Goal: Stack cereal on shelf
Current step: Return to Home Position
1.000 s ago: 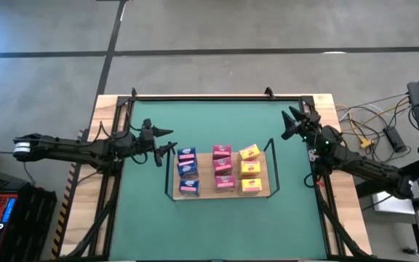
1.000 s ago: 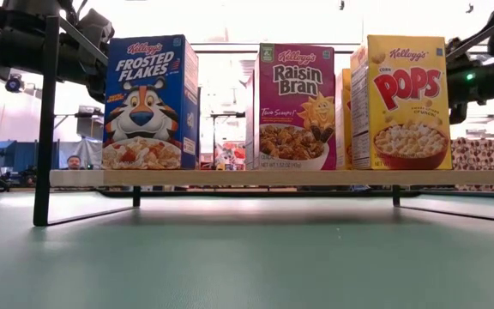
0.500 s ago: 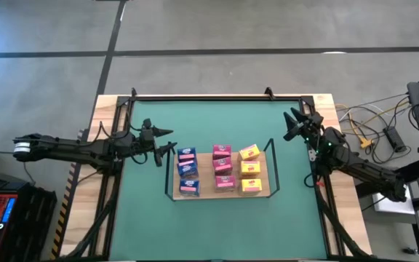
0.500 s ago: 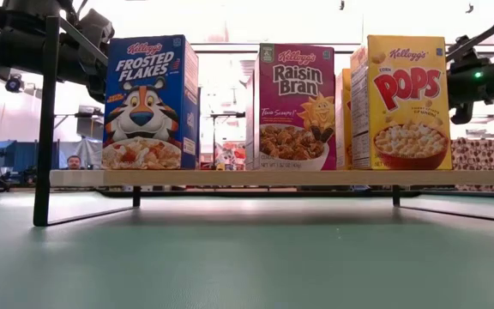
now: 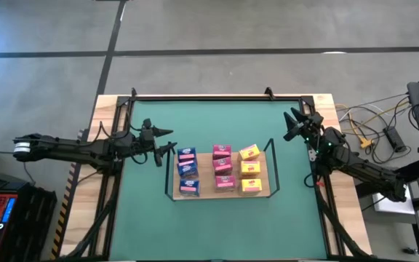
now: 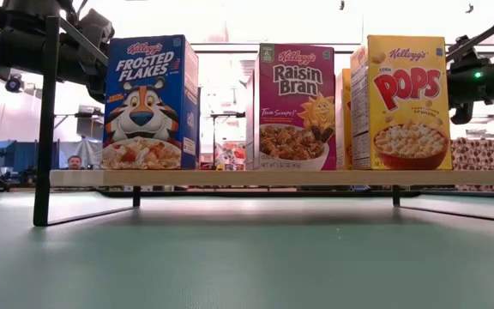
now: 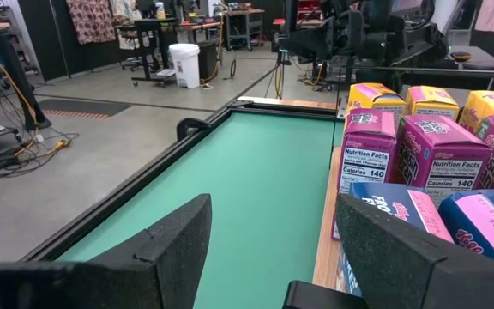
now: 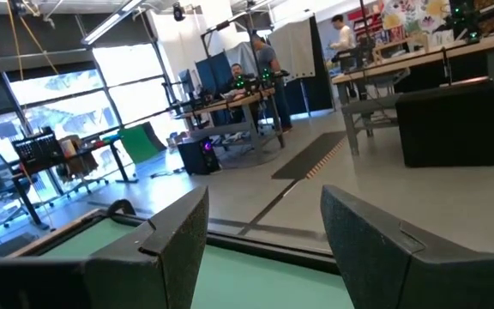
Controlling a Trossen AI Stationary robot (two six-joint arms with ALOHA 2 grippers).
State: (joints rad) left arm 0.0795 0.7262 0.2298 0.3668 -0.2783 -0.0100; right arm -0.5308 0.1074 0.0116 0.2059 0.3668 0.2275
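— Between the left gripper (image 5: 165,141) and the right gripper (image 5: 289,124), what does the shelf (image 5: 205,178) carry?
— Nine cereal boxes, upright, in three rows. Three blue boxes (image 5: 188,169) stand nearest the left fingers, three pink boxes (image 5: 223,167) in the middle, and three yellow boxes (image 5: 251,168) nearest the right fingers.
— State of the fingers?
— Left: spread wide, holding nothing, near the blue row. Right: spread wide, holding nothing, apart from the yellow row, above the worktop (image 5: 217,225) near its edge.

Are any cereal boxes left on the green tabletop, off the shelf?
No, the high view shows all nine cereal boxes on the shelf.
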